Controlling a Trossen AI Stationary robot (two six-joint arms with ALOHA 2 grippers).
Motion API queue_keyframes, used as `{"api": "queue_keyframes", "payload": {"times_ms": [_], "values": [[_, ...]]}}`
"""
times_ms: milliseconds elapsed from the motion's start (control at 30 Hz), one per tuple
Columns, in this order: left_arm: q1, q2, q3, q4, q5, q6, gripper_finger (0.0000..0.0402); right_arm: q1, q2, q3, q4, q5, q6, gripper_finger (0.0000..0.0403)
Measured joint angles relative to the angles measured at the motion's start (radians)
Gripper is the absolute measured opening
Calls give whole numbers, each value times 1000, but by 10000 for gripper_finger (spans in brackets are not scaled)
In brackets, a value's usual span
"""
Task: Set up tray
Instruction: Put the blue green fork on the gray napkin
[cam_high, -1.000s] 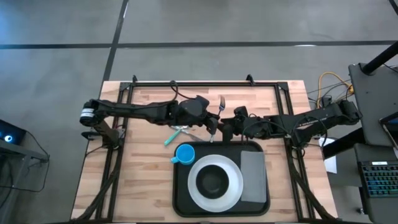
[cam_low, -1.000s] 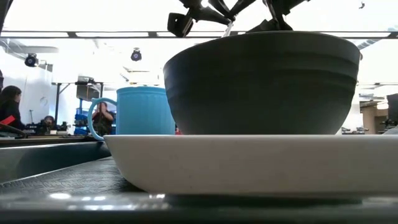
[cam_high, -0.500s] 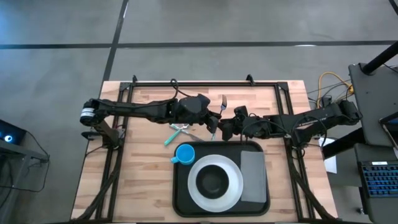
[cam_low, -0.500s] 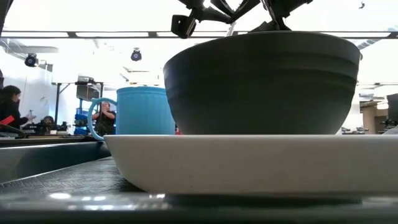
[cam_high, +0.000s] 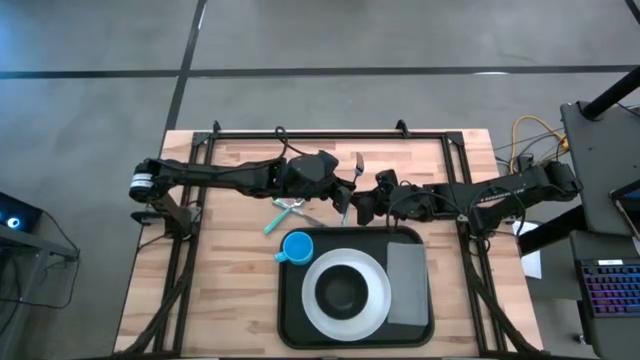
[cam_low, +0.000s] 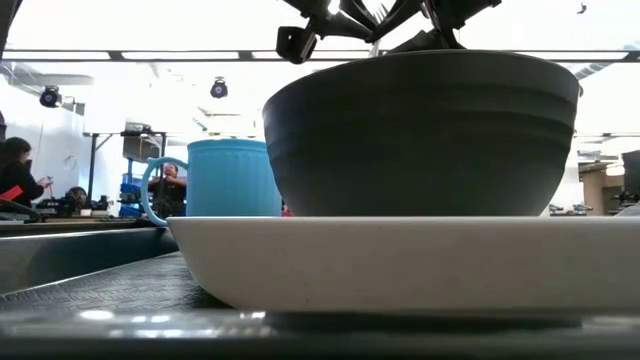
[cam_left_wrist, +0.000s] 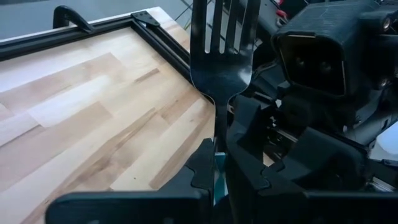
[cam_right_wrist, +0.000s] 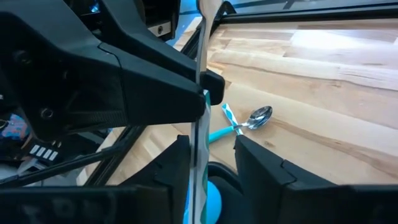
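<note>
Tray (cam_high: 356, 325) setup is centred just now on a fork (cam_left_wrist: 222, 50), held upright in the left jaws (cam_left_wrist: 214, 177), which are pinched on its handle with the tines pointing away. The right jaws (cam_right_wrist: 208, 158) are spread to either side of that same handle and do not appear to grip it, so this looks like a hand-over between the arms, just behind the tray's far edge.

The fork looks thin, stiff and smooth; I judge it light but apt to swivel or slip if pinched at one narrow point, so a hold across the flat of the handle, well clear of the tines, should serve best.

Beyond the jaws, a teal-handled spoon (cam_right_wrist: 247, 122) lies on the wooden worktop (cam_high: 230, 270) near the tray's far left corner. The black tray itself sits at the near middle of the worktop and carries a white plate (cam_high: 375, 302) with a dark bowl (cam_low: 420, 130) on it, a blue mug (cam_high: 297, 247) at the far left and a grey napkin (cam_high: 406, 282) along the right side. Rigid and loaded with crockery, the tray would be heavy; its raised rim is the place to take it.
</note>
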Motion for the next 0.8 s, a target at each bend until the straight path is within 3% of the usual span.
{"api": "queue_keyframes", "payload": {"times_ms": [400,800], "values": [[1,1,-6,0,5,8,5,-3,0,0,1,-4,-5,36],[1,1,-6,-15,15,57,29,-3,0,0,-8,16,0,26]]}}
